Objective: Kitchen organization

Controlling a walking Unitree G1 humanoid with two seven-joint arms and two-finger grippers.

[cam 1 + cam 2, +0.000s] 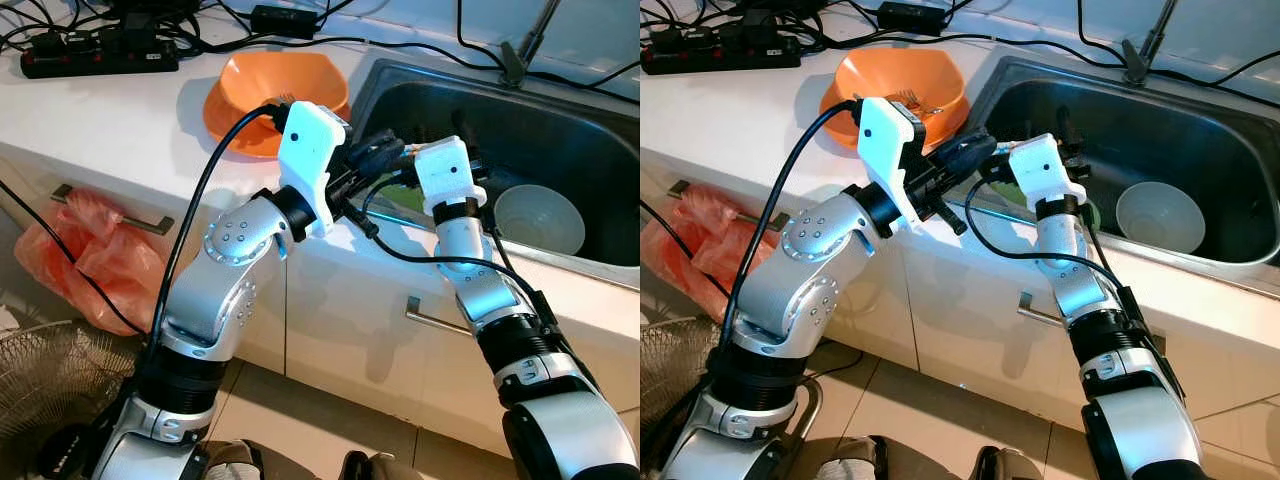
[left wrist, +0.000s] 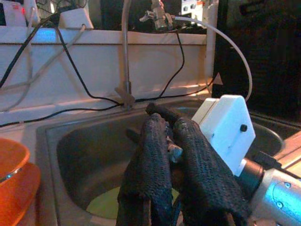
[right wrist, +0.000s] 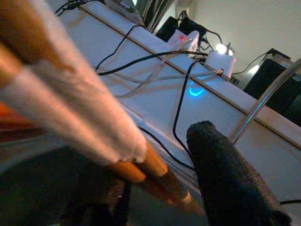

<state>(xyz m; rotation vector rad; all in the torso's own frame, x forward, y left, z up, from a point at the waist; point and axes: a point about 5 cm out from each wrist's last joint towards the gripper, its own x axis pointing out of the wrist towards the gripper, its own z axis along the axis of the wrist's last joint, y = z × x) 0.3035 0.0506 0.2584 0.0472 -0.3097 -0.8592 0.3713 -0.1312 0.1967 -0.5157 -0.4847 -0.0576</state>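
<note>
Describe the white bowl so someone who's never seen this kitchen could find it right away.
Start at the steel sink set into the white countertop. The white bowl sits upright inside the basin, toward the robot's right, beyond the right gripper. Unlike the orange bowl on the counter left of the sink, it is pale, round and down in the basin.

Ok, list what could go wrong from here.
1. The left gripper sits close beside the right gripper over the sink; they could collide.
2. The chopsticks in the right gripper might slip into the sink near the bowl.
3. The black cable looped between the arms could snag.
</note>
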